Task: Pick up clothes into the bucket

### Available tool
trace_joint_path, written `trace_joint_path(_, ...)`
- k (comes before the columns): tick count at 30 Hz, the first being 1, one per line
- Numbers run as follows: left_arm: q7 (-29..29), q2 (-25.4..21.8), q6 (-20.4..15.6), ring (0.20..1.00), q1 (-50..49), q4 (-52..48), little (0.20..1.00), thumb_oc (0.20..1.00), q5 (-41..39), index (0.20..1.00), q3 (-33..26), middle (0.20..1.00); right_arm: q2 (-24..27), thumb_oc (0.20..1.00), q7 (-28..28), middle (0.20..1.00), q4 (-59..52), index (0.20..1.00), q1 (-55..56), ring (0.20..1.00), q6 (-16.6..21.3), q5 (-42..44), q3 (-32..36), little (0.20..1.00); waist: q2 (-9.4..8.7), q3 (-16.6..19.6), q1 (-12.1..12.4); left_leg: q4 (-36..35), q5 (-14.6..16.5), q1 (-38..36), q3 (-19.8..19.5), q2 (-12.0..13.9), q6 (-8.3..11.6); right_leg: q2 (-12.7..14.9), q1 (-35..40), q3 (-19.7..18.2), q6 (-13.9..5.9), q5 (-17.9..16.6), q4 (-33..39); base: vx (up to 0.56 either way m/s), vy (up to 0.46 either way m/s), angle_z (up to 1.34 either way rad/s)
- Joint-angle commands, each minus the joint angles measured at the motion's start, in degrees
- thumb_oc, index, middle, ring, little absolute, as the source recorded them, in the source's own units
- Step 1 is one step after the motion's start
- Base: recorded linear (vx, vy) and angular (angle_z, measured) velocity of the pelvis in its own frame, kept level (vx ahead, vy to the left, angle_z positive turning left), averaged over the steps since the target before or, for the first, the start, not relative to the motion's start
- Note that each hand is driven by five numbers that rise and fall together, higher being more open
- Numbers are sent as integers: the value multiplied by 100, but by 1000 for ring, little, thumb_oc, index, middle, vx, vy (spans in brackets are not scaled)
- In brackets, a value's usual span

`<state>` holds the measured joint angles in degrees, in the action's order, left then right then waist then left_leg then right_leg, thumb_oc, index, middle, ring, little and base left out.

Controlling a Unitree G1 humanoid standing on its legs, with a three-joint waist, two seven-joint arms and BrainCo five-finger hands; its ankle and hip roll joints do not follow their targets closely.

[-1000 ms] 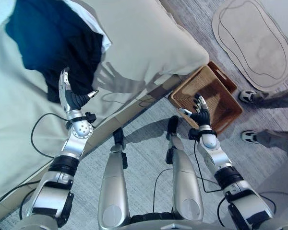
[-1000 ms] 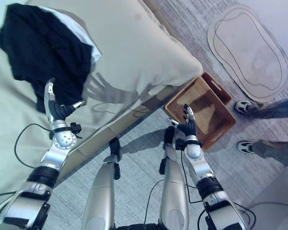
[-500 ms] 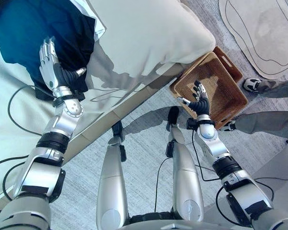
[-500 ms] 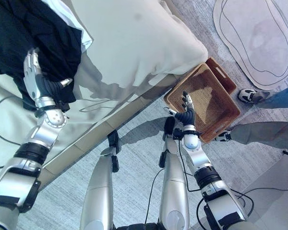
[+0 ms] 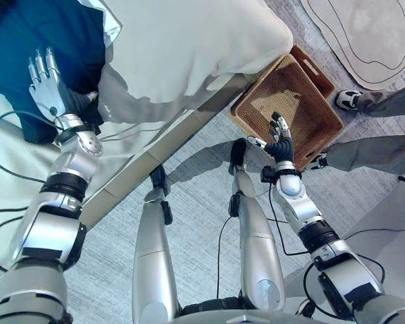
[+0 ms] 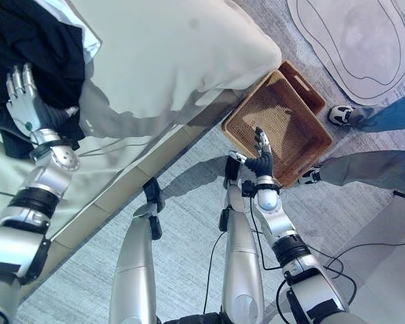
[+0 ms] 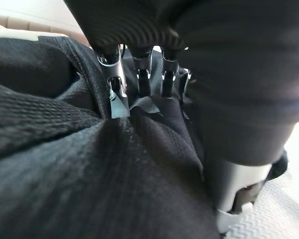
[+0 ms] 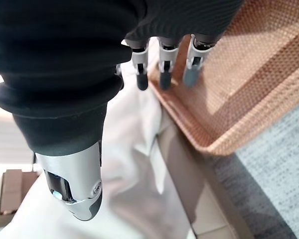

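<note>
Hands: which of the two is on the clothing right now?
The left hand, fingers straight, lies on the dark garment on the bed. The right hand hangs open by the wicker basket, touching nothing.

Right hand (image 5: 281,144) hovering with straight fingers above the wicker basket (image 5: 288,101), woven bottom beneath it, bed corner (image 5: 209,47) just beside, a person's legs (image 5: 371,154) beyond.

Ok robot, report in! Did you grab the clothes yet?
Left hand open, flat on dark clothes on bed. Right hand open, over empty wicker basket. Nothing grabbed. Person's legs beside basket.
</note>
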<state>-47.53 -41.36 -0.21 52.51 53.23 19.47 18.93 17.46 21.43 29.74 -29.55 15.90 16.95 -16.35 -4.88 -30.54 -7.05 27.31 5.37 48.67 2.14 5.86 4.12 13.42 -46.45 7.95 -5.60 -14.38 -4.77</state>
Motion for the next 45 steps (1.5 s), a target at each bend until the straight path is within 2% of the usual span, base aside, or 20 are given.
trace_joint_path(1, 576, -273, 44, 445, 266, 440, 445, 445, 83, 445, 91, 445, 315, 1000, -52, 1000, -286, 1000, 57, 1000, 328, -27, 106, 1000, -34, 76, 53, -222, -428, 292, -75, -73, 8, 693, 235, -215, -742, 579, -940, 0, 0, 0)
trace_joint_path(2, 627, -235, 53, 200, 320, 520, 200, 200, 47, 200, 121, 200, 301, 1000, -71, 1000, -268, 1000, 42, 1000, 312, -29, 92, 1000, -41, 76, 43, -216, -438, 309, -75, -72, 8, 692, 230, -218, -742, 569, -937, 0, 0, 0)
trace_joint_path(11, 856, -142, -14, 200, 264, 673, 200, 200, -87, 200, 57, 200, 264, 1000, -208, 1000, -298, 1000, 85, 1000, 280, -98, 53, 1000, -36, 162, 32, -273, -463, 251, -59, -78, 35, 690, 272, -215, -728, 548, -854, 1, 0, -2)
trace_joint_path(19, 890, 79, -155, 200, -594, 68, 200, 200, -102, 200, -345, 200, 229, 1000, -270, 1000, -232, 1000, 282, 1000, 187, -203, 127, 1000, 7, 306, 139, -568, -531, -315, -20, -52, 90, 655, 787, -122, -731, 514, -624, 14, -26, -3)
trace_joint_path(22, 902, 234, -256, 200, -1144, -528, 200, 200, -45, 200, -606, 200, 245, 1000, -309, 1000, -268, 1000, 411, 1000, 143, -260, 219, 1000, 44, 382, 218, -727, -538, -666, -36, -63, 108, 645, 1128, -71, -724, 513, -516, 41, -53, 1)
trace_joint_path(23, 941, 409, -351, 200, -1564, -1137, 200, 200, 12, 200, -780, 200, 234, 1000, -313, 1000, -258, 1000, 504, 1000, 90, -304, 325, 1000, 67, 453, 302, -871, -545, -940, -38, -59, 125, 632, 1405, -6, -726, 510, -400, 46, -64, 1)
trace_joint_path(25, 987, 502, -387, 200, -1784, -1351, 200, 200, 30, 200, -866, 200, 234, 1000, -326, 1000, -258, 1000, 548, 1000, 64, -327, 358, 1000, 78, 463, 321, -950, -557, -1089, -35, -38, 133, 621, 1578, 12, -721, 501, -310, 51, -63, 0)
trace_joint_path(26, 1081, 720, -507, 200, -2114, -1869, 200, 200, 62, 200, -964, 200, 245, 1000, -378, 1000, -261, 1000, 629, 1000, 16, -374, 437, 1000, 93, 547, 386, -1130, -584, -1370, -51, -29, 155, 584, 1846, 65, -716, 492, -164, 49, -67, 0)
trace_joint_path(31, 1515, 1077, -844, 200, -2788, -2846, 200, 200, -32, 200, -1088, 200, 303, 1000, -496, 1000, -212, 1000, 848, 1000, -90, -497, 571, 1000, 121, 753, 510, -1571, -733, -1989, -107, -13, 214, 522, 2447, 205, -696, 439, 143, 56, -90, 5)
trace_joint_path(38, 2194, 1317, -1328, 200, -3174, -3959, 200, 200, -388, 200, -827, 200, 227, 1000, -651, 1000, 66, 1000, 1021, 1000, -153, -531, 595, 1000, 207, 1102, 661, -2171, -958, -2741, -176, 108, 308, 395, 3104, 403, -663, 525, 375, 52, -74, 5)
trace_joint_path(45, 2639, 1465, -1549, 200, -3196, -4643, 200, 200, -1125, 200, -578, 200, 130, 1000, -791, 1000, 233, 1000, 1122, 1000, -235, -575, 418, 1000, 316, 1359, 720, -2594, -1144, -3217, -267, 247, 387, 274, 3506, 578, -614, 678, 458, 35, -62, 16)
